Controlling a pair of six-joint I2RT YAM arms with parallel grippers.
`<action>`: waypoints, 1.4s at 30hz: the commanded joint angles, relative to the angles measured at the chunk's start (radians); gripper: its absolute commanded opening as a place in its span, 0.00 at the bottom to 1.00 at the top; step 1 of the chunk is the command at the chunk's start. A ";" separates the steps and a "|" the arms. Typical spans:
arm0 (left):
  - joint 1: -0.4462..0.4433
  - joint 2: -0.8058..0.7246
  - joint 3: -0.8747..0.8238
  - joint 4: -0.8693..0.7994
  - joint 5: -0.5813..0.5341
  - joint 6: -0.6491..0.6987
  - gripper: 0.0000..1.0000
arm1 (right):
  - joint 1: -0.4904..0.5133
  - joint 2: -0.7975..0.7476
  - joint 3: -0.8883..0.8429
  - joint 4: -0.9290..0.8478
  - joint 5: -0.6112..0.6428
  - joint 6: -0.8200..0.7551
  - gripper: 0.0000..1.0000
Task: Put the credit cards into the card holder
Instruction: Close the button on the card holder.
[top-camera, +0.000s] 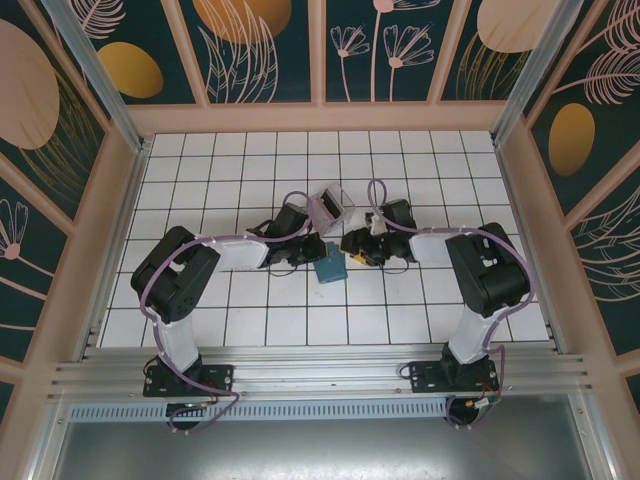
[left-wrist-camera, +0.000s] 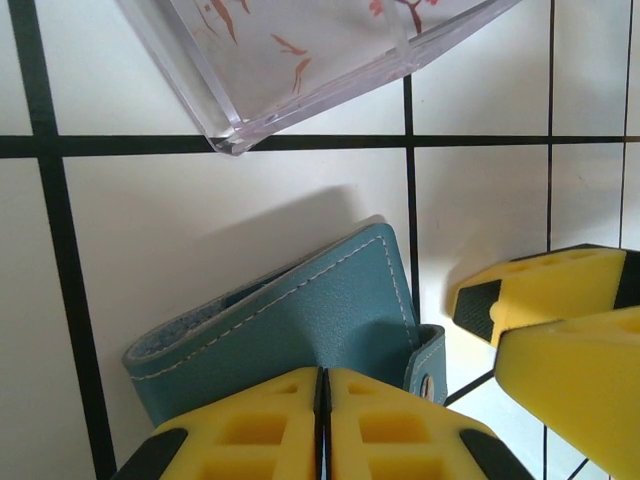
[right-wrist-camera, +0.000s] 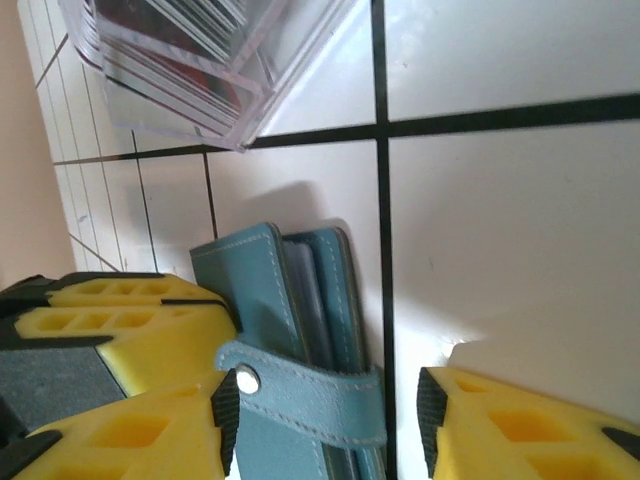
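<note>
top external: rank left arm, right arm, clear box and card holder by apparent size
1. left arm and right arm: they look about alike, so no ranking between them
2. clear box
3. card holder: smallest as seen, though the arms' tips crowd its sides and part of it may be covered

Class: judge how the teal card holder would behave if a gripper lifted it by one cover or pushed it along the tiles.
The card holder looks like soft stitched leather, so it would probably flex, not stay rigid. Its covers sit slightly apart, so it may gape unless the strap holds. Lying low, it likely slides rather than tips.
</note>
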 joint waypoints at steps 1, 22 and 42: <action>-0.012 0.017 -0.028 -0.010 0.001 -0.013 0.13 | 0.017 0.097 0.031 0.001 0.002 -0.027 0.53; -0.011 0.024 -0.038 0.009 0.001 -0.023 0.12 | 0.061 0.045 0.082 -0.130 -0.024 -0.222 0.32; -0.017 0.004 -0.070 -0.002 -0.006 -0.017 0.12 | -0.051 -0.108 0.027 -0.184 -0.004 -0.153 0.41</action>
